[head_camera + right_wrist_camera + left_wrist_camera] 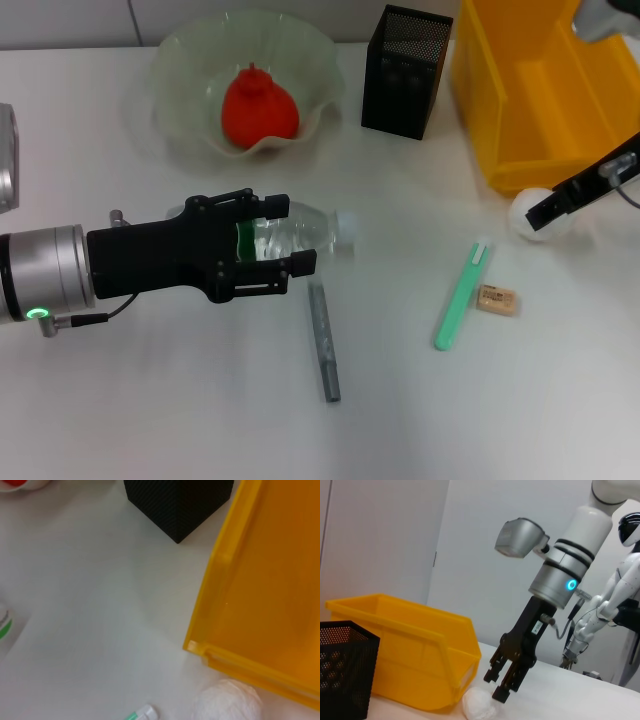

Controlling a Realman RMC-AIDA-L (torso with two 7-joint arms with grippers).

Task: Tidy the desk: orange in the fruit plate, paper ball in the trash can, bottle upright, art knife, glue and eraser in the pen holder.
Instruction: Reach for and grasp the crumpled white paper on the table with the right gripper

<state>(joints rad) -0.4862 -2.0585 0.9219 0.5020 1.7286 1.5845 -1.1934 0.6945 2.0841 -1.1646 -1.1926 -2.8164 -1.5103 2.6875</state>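
At the fingers of the left hand lies the bottle, on its side on the tabletop, its white cap pointing away from the wrist; the fingers sit spread at the green label, and whether they press it cannot be told. Just past the lower finger, the art knife lies flat, apart from the bottle. Beyond the upper finger, well apart, stands the fruit plate with the orange already inside.

The right hand hangs tip-down, its fingertips just over the paper ball, which rests on the tabletop beside the front corner of the trash can. Its fingers are parted wide and grip nothing. The pen holder stands between the fruit plate and the trash can. Near this hand, on the side away from the trash can, the glue and the eraser lie just beside each other.
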